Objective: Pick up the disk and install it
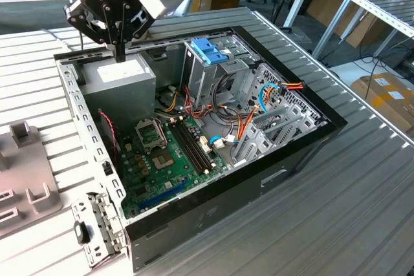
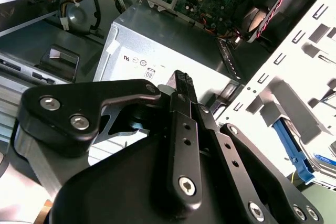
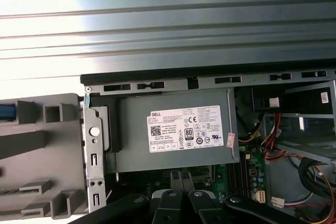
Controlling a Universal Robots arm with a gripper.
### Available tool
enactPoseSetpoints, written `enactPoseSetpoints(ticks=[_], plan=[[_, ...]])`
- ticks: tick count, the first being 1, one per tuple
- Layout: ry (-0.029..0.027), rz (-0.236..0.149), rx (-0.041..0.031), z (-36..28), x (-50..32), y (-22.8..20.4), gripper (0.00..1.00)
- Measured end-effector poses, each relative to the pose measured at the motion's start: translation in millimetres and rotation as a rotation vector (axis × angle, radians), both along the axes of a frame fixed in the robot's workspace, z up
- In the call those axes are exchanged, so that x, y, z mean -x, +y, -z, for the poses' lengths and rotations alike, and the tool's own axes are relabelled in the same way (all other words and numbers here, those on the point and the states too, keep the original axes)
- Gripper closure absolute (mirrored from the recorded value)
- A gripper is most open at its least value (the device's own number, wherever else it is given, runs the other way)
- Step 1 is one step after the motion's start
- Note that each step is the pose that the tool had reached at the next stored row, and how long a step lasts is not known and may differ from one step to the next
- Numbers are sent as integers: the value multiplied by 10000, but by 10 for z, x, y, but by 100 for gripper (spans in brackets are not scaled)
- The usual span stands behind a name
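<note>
The gripper (image 1: 121,57) hangs over the open computer case (image 1: 77,114), at the corner nearest the exterior view's left. We note its fingers (image 2: 184,108) are closed tip to tip with nothing between them; both wrist views agree on this.

Directly beneath the tips lies the grey power supply (image 1: 119,79), label side up. The tips stand just above it; we cannot tell whether they touch.

Further into the case we see the green circuit board (image 1: 171,159). Beyond that is the metal drive cage (image 1: 207,79), topped by a blue handle (image 1: 210,50), with bundles of coloured cable around it.

The disk (image 2: 291,148) is outside the case. In the second wrist view, one bright blue rail of it shows past the case's white perforated side wall, next to a grey holder (image 1: 26,179). It is well apart from the gripper. In the exterior view this holder lies on the desk (image 1: 362,192) at the exterior view's left of the case.

The desk has a ribbed metal top, and the case lies on it with its open side up.
</note>
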State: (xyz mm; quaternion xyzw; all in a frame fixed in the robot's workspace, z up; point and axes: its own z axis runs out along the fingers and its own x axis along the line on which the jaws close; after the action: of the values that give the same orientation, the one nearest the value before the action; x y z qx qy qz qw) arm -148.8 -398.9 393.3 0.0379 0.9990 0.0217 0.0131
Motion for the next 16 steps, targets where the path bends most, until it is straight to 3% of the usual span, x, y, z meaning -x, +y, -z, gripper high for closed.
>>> enactPoseSetpoints(ticks=[16], plan=[[0,0,0,0,51,0,89]])
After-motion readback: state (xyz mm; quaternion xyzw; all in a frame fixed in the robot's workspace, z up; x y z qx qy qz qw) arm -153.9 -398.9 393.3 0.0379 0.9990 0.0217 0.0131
